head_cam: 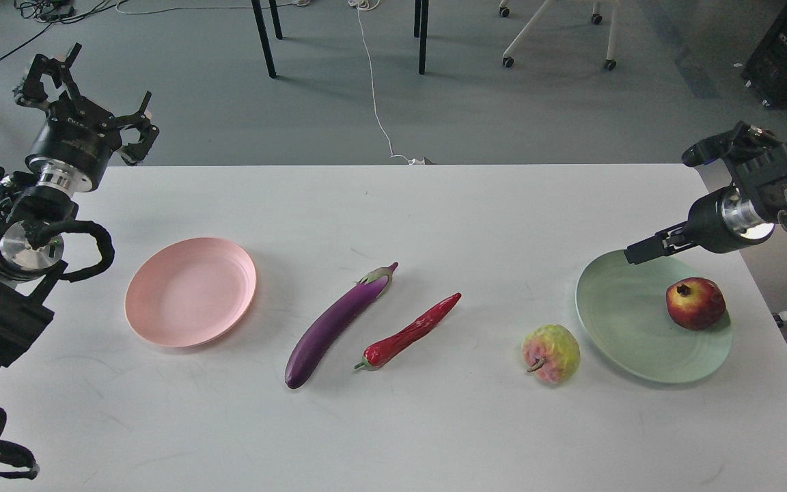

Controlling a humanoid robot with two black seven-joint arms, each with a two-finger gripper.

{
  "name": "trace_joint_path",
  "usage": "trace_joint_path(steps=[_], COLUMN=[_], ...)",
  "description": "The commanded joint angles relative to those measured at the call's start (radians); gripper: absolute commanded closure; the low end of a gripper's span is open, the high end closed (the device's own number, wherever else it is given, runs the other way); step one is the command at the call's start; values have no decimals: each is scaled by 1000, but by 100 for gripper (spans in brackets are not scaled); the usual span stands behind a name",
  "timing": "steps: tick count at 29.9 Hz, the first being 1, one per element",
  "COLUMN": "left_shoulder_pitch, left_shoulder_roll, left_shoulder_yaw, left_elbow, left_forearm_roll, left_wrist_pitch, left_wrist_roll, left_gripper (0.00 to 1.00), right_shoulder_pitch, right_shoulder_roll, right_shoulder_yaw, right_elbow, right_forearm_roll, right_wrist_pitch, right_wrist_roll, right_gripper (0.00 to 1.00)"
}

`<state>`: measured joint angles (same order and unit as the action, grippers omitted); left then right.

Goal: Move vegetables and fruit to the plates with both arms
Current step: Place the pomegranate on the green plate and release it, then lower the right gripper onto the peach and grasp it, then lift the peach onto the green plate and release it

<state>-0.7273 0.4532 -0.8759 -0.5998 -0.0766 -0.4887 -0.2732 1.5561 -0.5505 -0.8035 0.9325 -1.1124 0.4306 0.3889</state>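
Note:
The dark red pomegranate (695, 304) lies on the right part of the mint green plate (629, 328). My right gripper (639, 251) hovers empty above the plate's far rim, up and left of the pomegranate; I see it side-on and thin. The bumpy yellow-pink fruit (551, 352) sits on the table just left of the green plate. The purple eggplant (337, 323) and the red chili pepper (410, 331) lie side by side at the table's middle. The pink plate (190, 292) is empty at the left. My left gripper (89, 96) is open and raised beyond the table's far left corner.
The white table's (393, 424) right edge runs close to the green plate. Beyond the far edge are grey floor, black table legs (264, 37), a white cable (376, 89) and a wheeled chair base (557, 34).

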Motion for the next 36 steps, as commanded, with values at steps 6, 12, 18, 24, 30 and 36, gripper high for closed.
trace_joint_path(steps=[6,12,18,24,30,36], left_shoulder_pitch=[0,0,3,12,12,12], left_shoulder_roll=[4,7,12,22,24,38], left_shoulder_yaw=[-3,-3,-3,0,0,0], left_elbow=[0,0,0,0,0,0], left_forearm_roll=[0,0,0,0,0,0], left_wrist_pitch=[0,0,0,0,0,0], left_wrist_roll=[-4,-4,-6,-6,-6,-6], left_gripper=[2,2,2,2,2,2], right_shoulder_pitch=[58,35,-10,-25,-50,1], right_shoulder_roll=[128,191,221,213,222,215], right_shoulder_yaw=[0,-43,-60,-91,-97,-88], right_elbow=[147,160,161,164,163,157], right_forearm_roll=[6,13,11,5,3,3], right_wrist_pitch=[14,14,13,13,14,14], right_wrist_roll=[5,19,45,47,50,64], right_gripper=[3,8,11,17,37,58])
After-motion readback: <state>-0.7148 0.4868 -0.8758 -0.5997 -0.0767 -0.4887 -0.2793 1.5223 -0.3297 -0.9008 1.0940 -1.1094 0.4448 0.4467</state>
